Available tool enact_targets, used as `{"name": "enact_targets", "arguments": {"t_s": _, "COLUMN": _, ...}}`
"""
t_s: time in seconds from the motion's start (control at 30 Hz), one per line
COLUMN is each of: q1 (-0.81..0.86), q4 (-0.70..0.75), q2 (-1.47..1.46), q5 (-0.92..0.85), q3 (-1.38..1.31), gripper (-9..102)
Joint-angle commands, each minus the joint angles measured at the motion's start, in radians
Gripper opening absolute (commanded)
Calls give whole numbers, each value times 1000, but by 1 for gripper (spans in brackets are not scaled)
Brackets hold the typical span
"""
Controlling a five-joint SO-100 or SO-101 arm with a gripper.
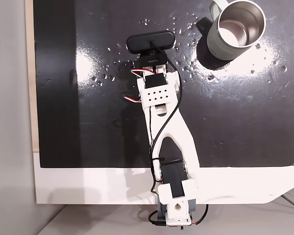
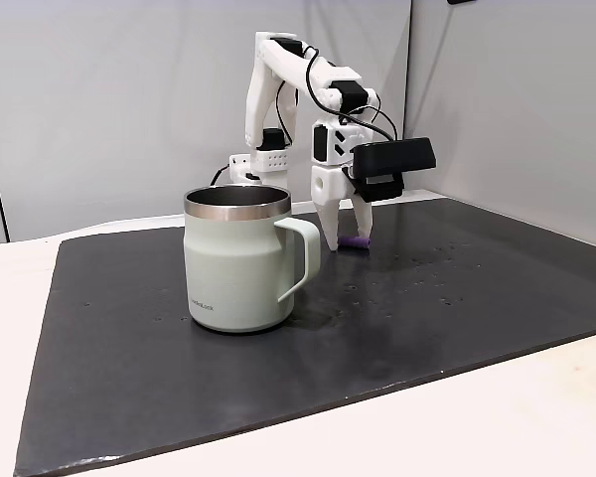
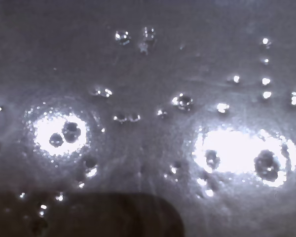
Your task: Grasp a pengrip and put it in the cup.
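Cup foremost; gripper fingers apart around pengrip, camera-hidden from above.

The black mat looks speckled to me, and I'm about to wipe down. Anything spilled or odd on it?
Yes: small shiny spots like droplets or dimples dot the black mat near the cup and claw. The wrist view shows them as glinting beads. Cup upright, pengrip lying flat.

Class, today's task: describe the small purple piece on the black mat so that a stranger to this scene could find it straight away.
Start at the black mat in a fixed view, then find the white robot arm standing behind the pale green mug. Between the fingertips of the arm's gripper, lying on the mat, is the pengrip. It is the one purple thing there, tiny beside the mug.
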Motion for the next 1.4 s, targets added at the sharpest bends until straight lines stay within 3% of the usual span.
{"name": "enact_targets", "arguments": {"t_s": 0.0, "q1": -6, "q4": -28, "q2": -8, "q5": -5, "q3": 5, "gripper": 8}}
{"name": "enact_targets", "arguments": {"t_s": 0.1, "q1": -5, "q4": -32, "q2": -8, "q5": -3, "q3": 5, "gripper": 3}}
{"name": "enact_targets", "arguments": {"t_s": 0.4, "q1": 17, "q4": -25, "q2": 9, "q5": 64, "q3": -26, "gripper": 1}}
{"name": "enact_targets", "arguments": {"t_s": 0.87, "q1": 58, "q4": 239, "q2": 183, "q5": 414, "q3": -437, "gripper": 0}}
{"name": "enact_targets", "arguments": {"t_s": 1.37, "q1": 331, "q4": 287, "q2": 216, "q5": 591, "q3": -873, "gripper": 0}}
